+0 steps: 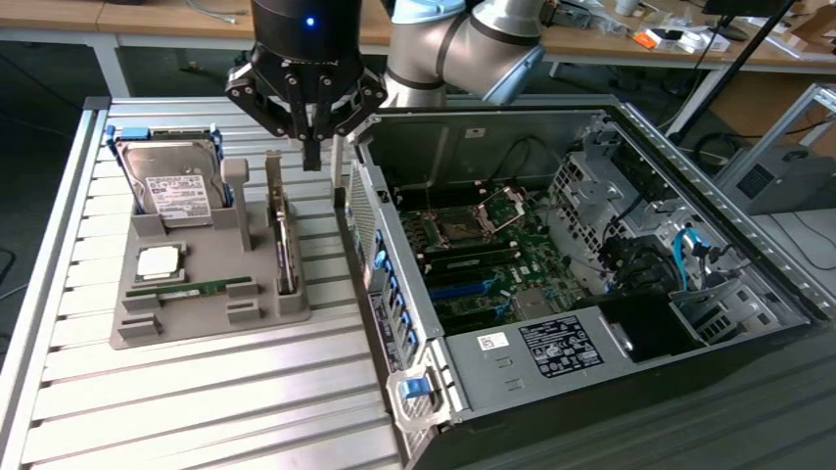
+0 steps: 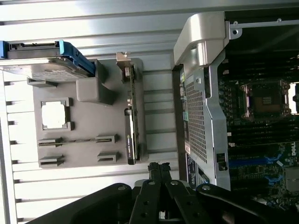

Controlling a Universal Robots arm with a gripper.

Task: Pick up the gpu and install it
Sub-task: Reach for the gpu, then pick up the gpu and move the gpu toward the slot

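Gripper [image 1: 313, 157] poised above the table [image 1: 196, 392], its fingers pressed fully together and holding nothing, over the strip between the tray [image 1: 209, 323] and the open case [image 1: 432, 392]. The gpu [image 1: 280, 235] stands on edge in the tray slot nearest the case, near the fingers but apart from them. A hard drive [image 1: 176, 191], CPU [image 1: 160, 260] and RAM stick [image 1: 196, 290] sit in the tray's other holders.

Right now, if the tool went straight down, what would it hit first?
The tool would probably meet the slatted table between the gpu and the computer case; depth is unclear, and the gpu sits close.
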